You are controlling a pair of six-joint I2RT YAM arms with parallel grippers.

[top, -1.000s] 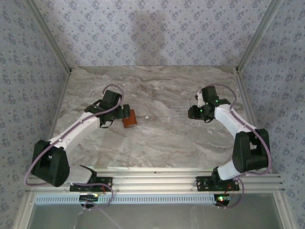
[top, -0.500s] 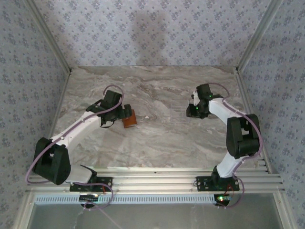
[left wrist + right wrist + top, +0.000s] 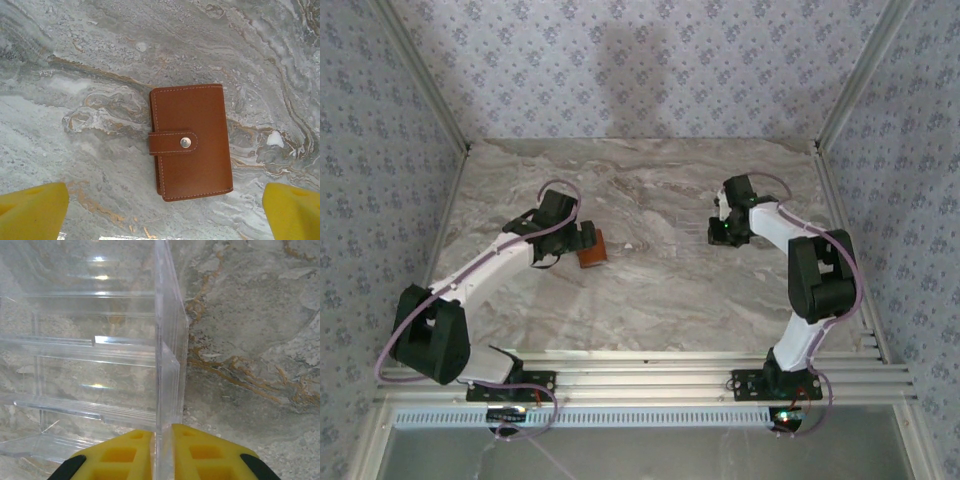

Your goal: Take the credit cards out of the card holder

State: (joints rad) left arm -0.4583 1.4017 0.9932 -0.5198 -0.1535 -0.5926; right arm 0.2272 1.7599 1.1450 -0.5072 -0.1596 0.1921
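Grey-brown marble table [image 3: 650, 300] w/ flowery blue walls round it, seen from the top cam. L arm goes from its base at the near left edge up and to the right. The left gripper [image 3: 578, 240] hangs over the table just beside the card holder [image 3: 594, 250]. Card holder is a small brown thing on the left-middle of the table. R arm stands up from its base at the near right, folds at the elbow and reaches back to the left. That puts the right gripper [image 3: 720, 232] at the mid-right of the table, well apart from the card holder. Can't tell from up here how wide either one is.

L wrist cam: card holder [image 3: 192, 142] lies flat on the marble, closed. Its strap [image 3: 170, 143] goes across the front w/ a round metal snap [image 3: 185, 142] done up. Two yellow fingertips [image 3: 32, 210] show in the bottom corners, far apart, so the left gripper [image 3: 162, 220] is wide. Card holder is ahead of them, btw the two, not touching.

R wrist cam: clear plastic tray [image 3: 75, 340] stands on the marble. One thin upright wall [image 3: 167, 340] of it runs down btw the yellow fingers [image 3: 120, 457]. Right gripper [image 3: 162, 456] is pinched narrow on that wall, one finger on each side.
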